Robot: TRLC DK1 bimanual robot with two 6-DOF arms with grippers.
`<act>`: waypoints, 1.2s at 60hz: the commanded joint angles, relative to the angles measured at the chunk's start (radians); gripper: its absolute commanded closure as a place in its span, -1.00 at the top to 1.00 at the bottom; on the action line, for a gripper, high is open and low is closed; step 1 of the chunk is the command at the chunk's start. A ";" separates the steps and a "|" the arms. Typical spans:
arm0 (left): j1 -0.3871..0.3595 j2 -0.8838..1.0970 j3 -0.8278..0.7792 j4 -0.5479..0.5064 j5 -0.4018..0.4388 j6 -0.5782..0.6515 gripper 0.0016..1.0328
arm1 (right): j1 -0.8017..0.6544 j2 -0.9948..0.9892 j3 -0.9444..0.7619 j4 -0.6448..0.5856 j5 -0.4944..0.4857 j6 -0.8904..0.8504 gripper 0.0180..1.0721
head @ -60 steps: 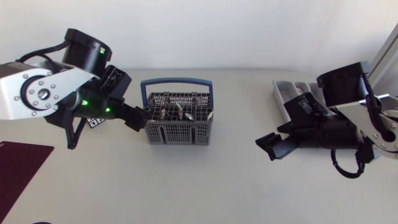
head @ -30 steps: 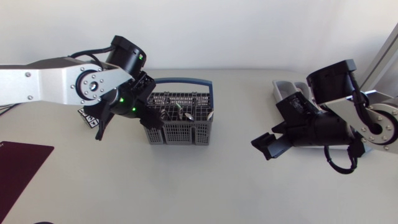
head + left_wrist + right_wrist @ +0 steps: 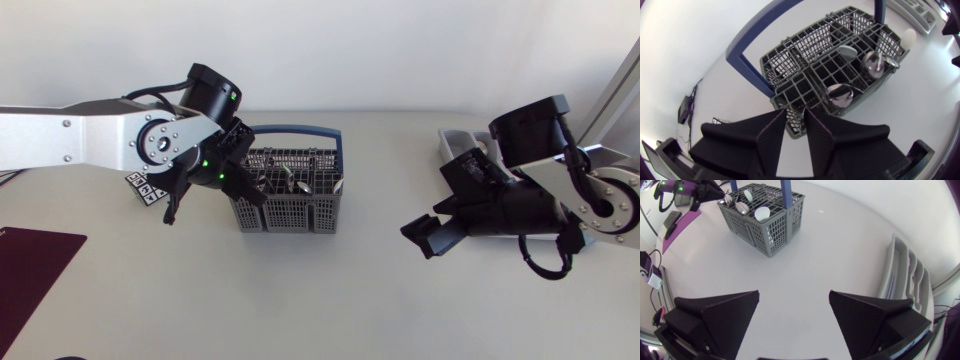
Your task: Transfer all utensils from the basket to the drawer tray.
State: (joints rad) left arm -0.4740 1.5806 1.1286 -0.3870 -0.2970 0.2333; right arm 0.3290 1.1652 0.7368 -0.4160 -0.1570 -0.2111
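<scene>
The left gripper [image 3: 795,134], fingers a narrow slit apart and seemingly holding nothing, hangs over a corner of the grey basket [image 3: 812,64], near the spoons [image 3: 840,94] standing inside. The right gripper [image 3: 794,305] gapes wide, empty, above the table [image 3: 835,245] between basket and drawer tray [image 3: 905,275].

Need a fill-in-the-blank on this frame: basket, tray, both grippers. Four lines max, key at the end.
The basket has a ___ handle.
The left gripper hangs over the ___.
The right gripper has its fingers wide ___.
The drawer tray lies on the robot's ___ side.
Missing words: blue; basket; open; right.
</scene>
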 commanded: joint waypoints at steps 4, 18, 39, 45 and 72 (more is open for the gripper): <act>-0.006 0.027 0.003 0.005 -0.011 0.014 -0.76 | 0.016 -0.009 0.009 -0.009 0.002 -0.008 0.91; -0.009 0.005 0.002 0.005 -0.017 0.021 -0.93 | 0.022 -0.018 0.009 -0.012 0.005 -0.010 0.91; -0.087 -0.122 -0.016 0.008 -0.166 0.115 -0.93 | 0.039 -0.032 0.006 -0.018 0.005 -0.011 0.91; -0.097 -0.166 -0.013 0.008 -0.180 0.127 -0.93 | 0.048 -0.039 0.006 -0.021 0.005 -0.013 0.91; -0.155 -0.403 0.115 -0.148 -0.100 0.075 -0.93 | 0.119 -0.162 0.042 -0.081 0.007 -0.013 0.91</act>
State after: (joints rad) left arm -0.6132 1.1999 1.1919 -0.5083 -0.4210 0.3397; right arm 0.4271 1.0336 0.7479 -0.4801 -0.1532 -0.2138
